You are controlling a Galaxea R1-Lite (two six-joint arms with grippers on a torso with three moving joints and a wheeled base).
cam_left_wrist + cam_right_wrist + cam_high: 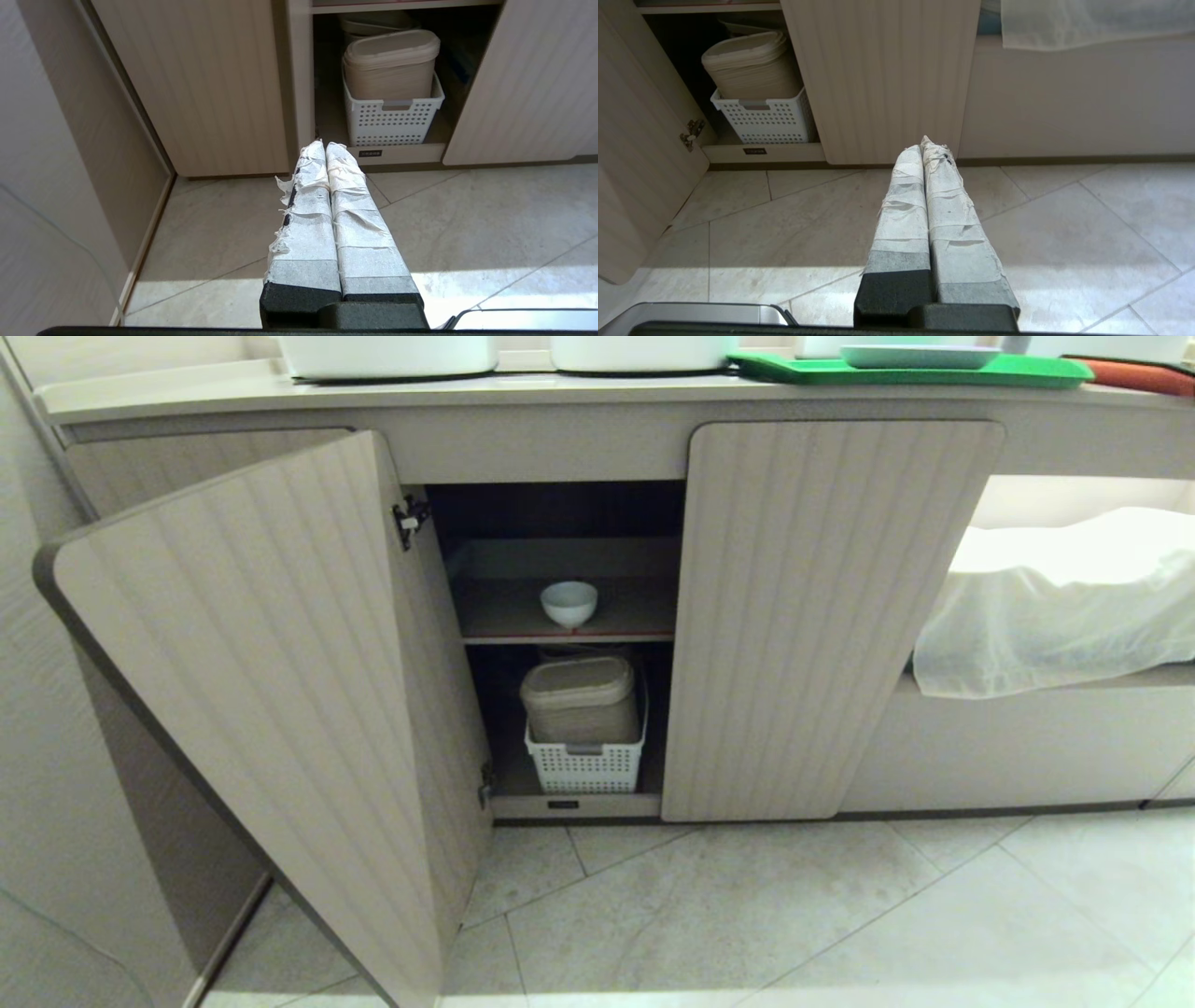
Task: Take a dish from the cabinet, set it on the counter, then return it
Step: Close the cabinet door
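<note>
The dish (569,602), a small white bowl, stands on the upper shelf inside the cabinet (822,616), whose left door (271,672) hangs wide open. Above runs the pale counter (373,394). Neither arm shows in the head view. My left gripper (324,145) hangs low over the floor tiles in front of the open cabinet, its tape-wrapped fingers pressed together with nothing between them. My right gripper (922,145) is shut and empty too, low over the tiles before the closed right door (882,79).
Below the shelf a white perforated basket (586,763) holds a beige lidded container (579,698). On the counter stand two white pots (387,355) and a green tray (915,371) with a pale plate (920,355). A white cloth (1055,607) drapes over a ledge at right.
</note>
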